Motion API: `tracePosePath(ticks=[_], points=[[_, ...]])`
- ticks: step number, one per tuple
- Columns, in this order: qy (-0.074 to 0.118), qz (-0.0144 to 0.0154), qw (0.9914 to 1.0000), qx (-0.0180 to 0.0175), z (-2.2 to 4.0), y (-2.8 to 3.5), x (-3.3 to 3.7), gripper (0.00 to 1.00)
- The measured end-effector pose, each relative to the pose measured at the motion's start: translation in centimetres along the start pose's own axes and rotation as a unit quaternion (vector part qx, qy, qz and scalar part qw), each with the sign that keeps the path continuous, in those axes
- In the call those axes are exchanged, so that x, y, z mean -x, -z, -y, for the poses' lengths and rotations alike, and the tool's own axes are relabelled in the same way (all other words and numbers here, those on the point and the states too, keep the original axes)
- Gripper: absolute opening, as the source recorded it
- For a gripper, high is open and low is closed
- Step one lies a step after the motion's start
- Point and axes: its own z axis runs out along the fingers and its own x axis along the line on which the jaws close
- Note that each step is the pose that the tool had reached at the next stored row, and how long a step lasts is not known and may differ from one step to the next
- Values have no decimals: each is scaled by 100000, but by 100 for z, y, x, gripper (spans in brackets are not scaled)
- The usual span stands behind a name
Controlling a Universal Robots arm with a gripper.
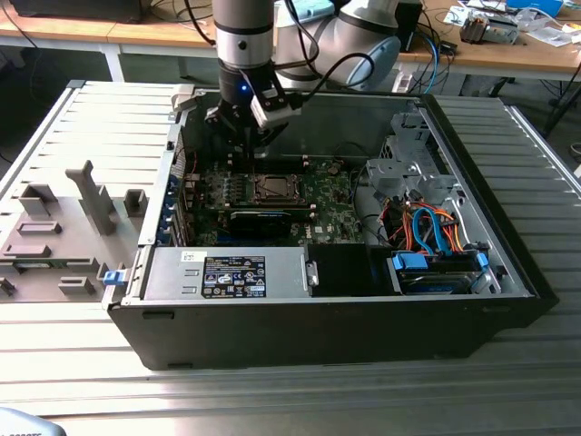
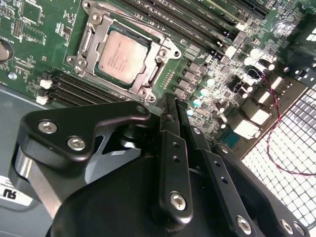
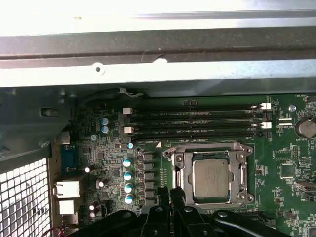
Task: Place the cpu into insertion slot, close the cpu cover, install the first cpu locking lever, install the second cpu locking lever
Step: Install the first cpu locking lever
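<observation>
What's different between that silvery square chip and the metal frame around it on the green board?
The chip is a solid, dull grey square, while the frame is shinier metal with a square window cut through it. The chip is smaller and sits inside that window; the frame borders it on every side, with screws at its corners. Both lie flat on the board, beyond the pincer.

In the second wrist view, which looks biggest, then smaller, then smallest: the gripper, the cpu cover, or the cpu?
1. The gripper, though being closest to the camera swells it.
2. The cpu cover, the metal frame around the chip.
3. The cpu, sitting inside that frame's window.
</observation>
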Motion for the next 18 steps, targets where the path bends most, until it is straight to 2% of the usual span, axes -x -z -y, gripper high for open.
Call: tracePosePath(ticks=[3,7,10,15,18], points=[[1172,25,99993,23,-17,0,-4,16],[1657,31,99986,28,-40,0,-42,16],[1983,41,99980,37,-89,0,-95,16],[2434,43,99970,100,-178,3,-115,16],[2755,49,99962,145,-196,3,-126,16]])
